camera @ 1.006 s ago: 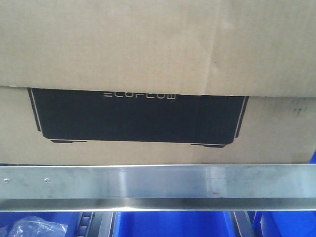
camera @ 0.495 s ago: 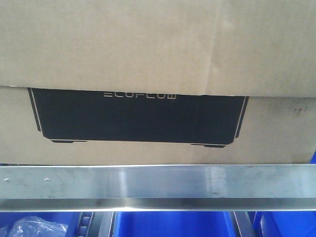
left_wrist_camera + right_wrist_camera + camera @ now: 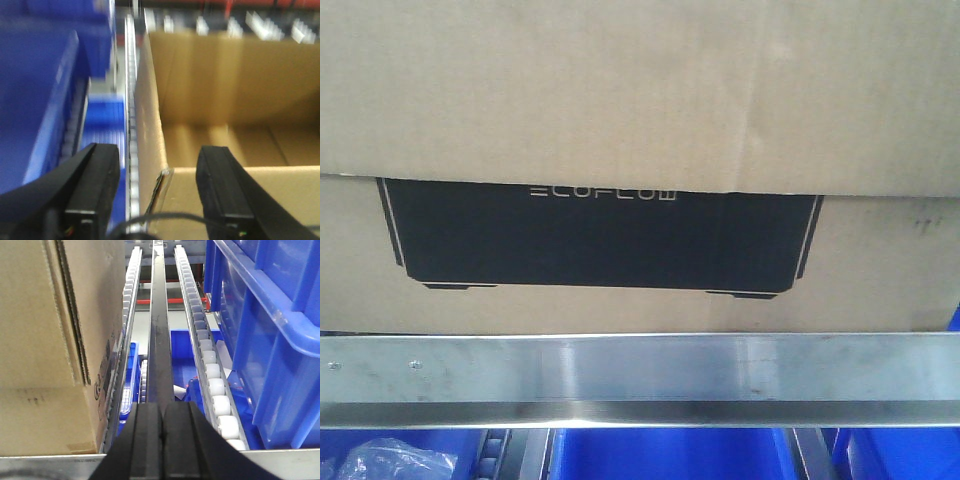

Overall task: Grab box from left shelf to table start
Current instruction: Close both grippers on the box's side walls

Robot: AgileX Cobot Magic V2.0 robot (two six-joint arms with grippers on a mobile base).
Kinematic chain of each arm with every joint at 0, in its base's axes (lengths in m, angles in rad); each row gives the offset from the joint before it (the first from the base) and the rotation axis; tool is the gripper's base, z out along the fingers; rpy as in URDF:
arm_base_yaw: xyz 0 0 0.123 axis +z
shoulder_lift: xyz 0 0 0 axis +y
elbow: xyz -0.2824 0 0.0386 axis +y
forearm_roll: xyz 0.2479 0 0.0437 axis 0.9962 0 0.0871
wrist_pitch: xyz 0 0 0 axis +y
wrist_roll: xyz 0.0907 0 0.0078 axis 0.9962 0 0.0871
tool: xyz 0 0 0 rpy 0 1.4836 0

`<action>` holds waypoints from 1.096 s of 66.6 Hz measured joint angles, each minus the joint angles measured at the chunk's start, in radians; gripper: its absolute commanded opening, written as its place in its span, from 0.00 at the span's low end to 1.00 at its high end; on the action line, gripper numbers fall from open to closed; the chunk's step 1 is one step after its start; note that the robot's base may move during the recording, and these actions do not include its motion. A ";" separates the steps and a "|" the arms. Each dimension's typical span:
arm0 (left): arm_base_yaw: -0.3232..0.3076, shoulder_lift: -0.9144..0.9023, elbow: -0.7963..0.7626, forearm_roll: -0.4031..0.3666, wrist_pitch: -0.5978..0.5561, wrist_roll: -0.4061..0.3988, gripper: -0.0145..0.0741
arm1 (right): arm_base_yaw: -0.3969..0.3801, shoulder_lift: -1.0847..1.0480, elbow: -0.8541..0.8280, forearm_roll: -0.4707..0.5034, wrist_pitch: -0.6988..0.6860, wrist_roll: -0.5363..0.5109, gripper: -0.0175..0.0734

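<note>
The brown cardboard box [image 3: 620, 120] with a black ECOFLOW panel fills the front view, behind the silver rail of the left shelf [image 3: 640, 368]. In the left wrist view my left gripper [image 3: 159, 187] is open, its black fingers [image 3: 95, 185] straddling the box's near left corner [image 3: 150, 165]; the box top is open and looks empty inside. In the right wrist view my right gripper [image 3: 163, 440] is shut and empty, beside the box's right side [image 3: 50, 340], over the shelf rail [image 3: 50, 462].
Blue plastic bins stand to the box's right [image 3: 270, 330] and left [image 3: 45, 100], and below the shelf [image 3: 660, 455]. White roller tracks [image 3: 210, 370] and a dark divider bar [image 3: 160, 340] run back along the shelf. A clear bag [image 3: 390, 462] lies in a lower bin.
</note>
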 measured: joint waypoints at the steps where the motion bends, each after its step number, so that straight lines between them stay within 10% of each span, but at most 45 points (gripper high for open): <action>1: -0.008 0.027 -0.021 0.000 0.008 0.000 0.48 | 0.000 0.000 0.000 0.000 0.000 0.000 0.26; 32: -0.092 0.595 -0.428 0.068 0.321 -0.028 0.48 | 0.000 0.000 0.000 0.000 0.000 0.000 0.26; 66: -0.092 0.845 -0.461 0.193 0.292 -0.133 0.48 | 0.000 0.000 -0.008 0.000 -0.038 0.000 0.26; 73: -0.092 0.845 -0.461 0.195 0.292 -0.149 0.48 | 0.000 0.000 -0.076 0.000 0.004 0.000 0.42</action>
